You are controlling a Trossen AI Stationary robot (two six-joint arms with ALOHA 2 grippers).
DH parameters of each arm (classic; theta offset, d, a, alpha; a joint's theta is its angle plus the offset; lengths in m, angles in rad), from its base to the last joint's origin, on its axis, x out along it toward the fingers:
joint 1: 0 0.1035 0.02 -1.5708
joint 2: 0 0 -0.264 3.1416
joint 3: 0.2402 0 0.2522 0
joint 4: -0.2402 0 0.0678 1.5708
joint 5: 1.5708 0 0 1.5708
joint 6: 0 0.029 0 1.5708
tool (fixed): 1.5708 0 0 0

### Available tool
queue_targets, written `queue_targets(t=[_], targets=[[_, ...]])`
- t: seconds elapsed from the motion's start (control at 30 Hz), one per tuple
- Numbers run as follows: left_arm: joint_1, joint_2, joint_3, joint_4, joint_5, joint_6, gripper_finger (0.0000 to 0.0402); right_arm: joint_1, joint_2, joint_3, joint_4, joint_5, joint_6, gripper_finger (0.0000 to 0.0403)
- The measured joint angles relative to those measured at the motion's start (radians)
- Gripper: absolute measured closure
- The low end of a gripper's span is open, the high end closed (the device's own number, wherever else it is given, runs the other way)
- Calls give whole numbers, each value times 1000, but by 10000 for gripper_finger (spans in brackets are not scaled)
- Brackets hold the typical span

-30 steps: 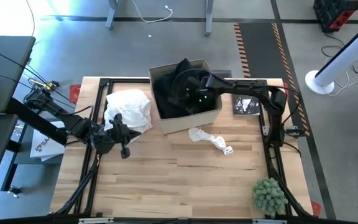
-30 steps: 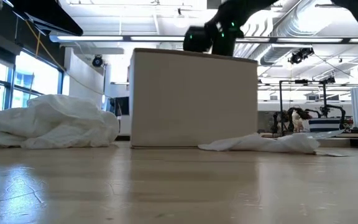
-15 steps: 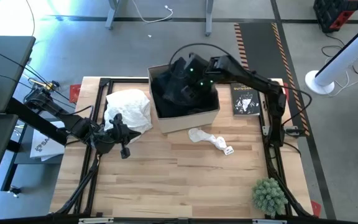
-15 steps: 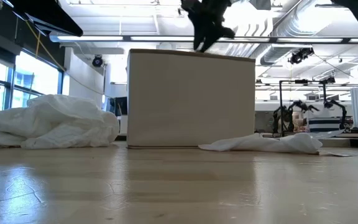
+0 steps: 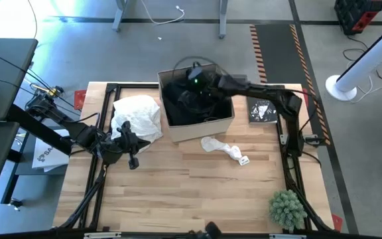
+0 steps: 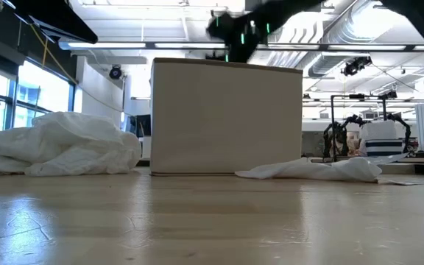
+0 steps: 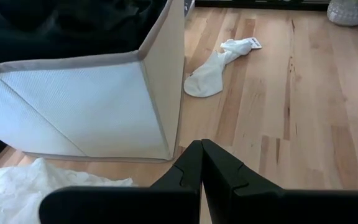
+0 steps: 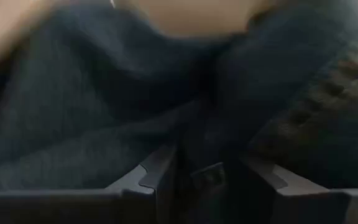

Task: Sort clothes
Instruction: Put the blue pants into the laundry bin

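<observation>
**Right arm deep in the bin of darks**

The bench (image 5: 178, 192) carries a fabric bin (image 5: 201, 126) near its far edge, stuffed with black clothes (image 5: 178, 99). Left of the bin, close against it, lies a white pile (image 5: 138, 116); a thin white sock (image 5: 225, 149) lies just in front of the bin. A book (image 5: 264, 111) and a plant (image 5: 287, 207) sit off to the right.

The right tool (image 5: 197, 83) reaches over the bin, right in among the black fabric. From its wrist view the fingers (image 8: 160, 171) stand apart with dark cloth (image 8: 104, 99) just ahead, so it looks open and gripping nothing. The left tool (image 7: 201, 165) waits by the white pile, fingers pressed together, empty.

To my eye the darks are being settled in the bin. Done well, that means rising clear without snagging a fold or tipping the bin. The sock looks the likeliest next pick.
</observation>
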Motion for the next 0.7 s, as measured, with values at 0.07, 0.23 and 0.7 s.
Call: queue_targets(t=[0.07, 0.23, 0.7], targets=[[0, 0, 0, 0, 0, 0, 401, -16, 20, -110, 86, -25, 60, 275], [0, 0, 0, -1, -4, 0, 401, -51, 37, -234, 189, -144, 134, 275], [1, 0, 0, -2, -11, -9, 401, 5, -61, 150, -213, -243, 81, 275]])
